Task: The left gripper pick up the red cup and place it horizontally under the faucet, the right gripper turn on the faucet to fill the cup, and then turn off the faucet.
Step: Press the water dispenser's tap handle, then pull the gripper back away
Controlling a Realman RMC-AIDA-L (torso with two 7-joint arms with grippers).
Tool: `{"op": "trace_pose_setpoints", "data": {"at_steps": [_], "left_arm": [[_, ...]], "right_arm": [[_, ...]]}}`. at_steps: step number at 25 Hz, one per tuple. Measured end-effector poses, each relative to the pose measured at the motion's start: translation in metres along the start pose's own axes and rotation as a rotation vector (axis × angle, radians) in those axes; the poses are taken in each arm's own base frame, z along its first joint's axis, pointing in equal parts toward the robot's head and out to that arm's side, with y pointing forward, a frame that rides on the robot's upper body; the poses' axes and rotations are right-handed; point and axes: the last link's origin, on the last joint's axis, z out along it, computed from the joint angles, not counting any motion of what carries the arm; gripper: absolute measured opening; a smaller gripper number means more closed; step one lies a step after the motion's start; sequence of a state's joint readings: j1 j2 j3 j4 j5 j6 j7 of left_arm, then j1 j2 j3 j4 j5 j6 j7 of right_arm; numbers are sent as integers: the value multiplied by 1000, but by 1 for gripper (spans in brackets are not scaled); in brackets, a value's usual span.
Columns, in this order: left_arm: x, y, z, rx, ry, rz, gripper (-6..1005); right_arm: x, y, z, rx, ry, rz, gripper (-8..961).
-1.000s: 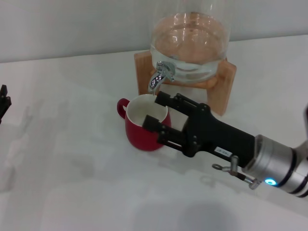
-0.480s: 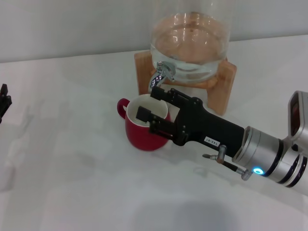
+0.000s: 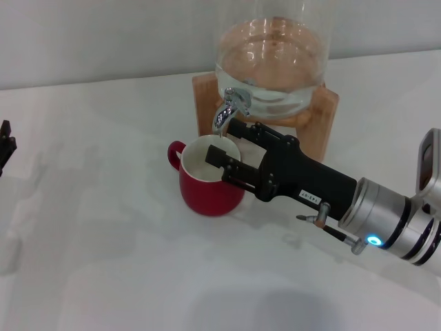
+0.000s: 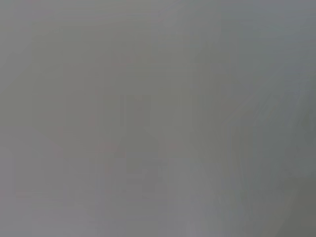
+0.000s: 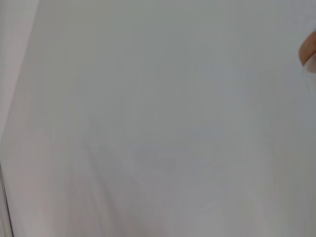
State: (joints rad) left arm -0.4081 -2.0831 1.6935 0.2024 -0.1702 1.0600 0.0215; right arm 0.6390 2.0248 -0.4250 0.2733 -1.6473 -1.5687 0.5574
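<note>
The red cup [image 3: 205,187] stands upright on the white table, its white inside showing and its handle pointing left. Its mouth is right under the spout of the chrome faucet [image 3: 231,105]. My right gripper [image 3: 224,141] reaches in from the right on its silver wrist. It is open, with one finger just right of the faucet's spout and the other over the cup's rim. It holds nothing. Only a black tip of my left gripper [image 3: 5,145] shows at the far left edge, away from the cup. The wrist views show neither cup nor faucet.
The glass dispenser [image 3: 272,55] with water sits on its wooden stand [image 3: 322,127] at the back of the white table [image 3: 103,262]. A brown sliver [image 5: 309,51] shows at the edge of the right wrist view.
My right gripper has moved down and back toward the faucet, its upper finger now just right of the spout. The cup and the left gripper have not moved.
</note>
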Motion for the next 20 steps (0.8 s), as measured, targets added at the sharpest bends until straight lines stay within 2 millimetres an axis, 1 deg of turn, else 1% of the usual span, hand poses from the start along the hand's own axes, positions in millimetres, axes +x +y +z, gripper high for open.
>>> {"op": "trace_pose_setpoints", "data": {"at_steps": [20], "left_arm": [[0,0,0,0,0,0,883]], "right_arm": [[1,-7,1,36,13,-9,721]]}}
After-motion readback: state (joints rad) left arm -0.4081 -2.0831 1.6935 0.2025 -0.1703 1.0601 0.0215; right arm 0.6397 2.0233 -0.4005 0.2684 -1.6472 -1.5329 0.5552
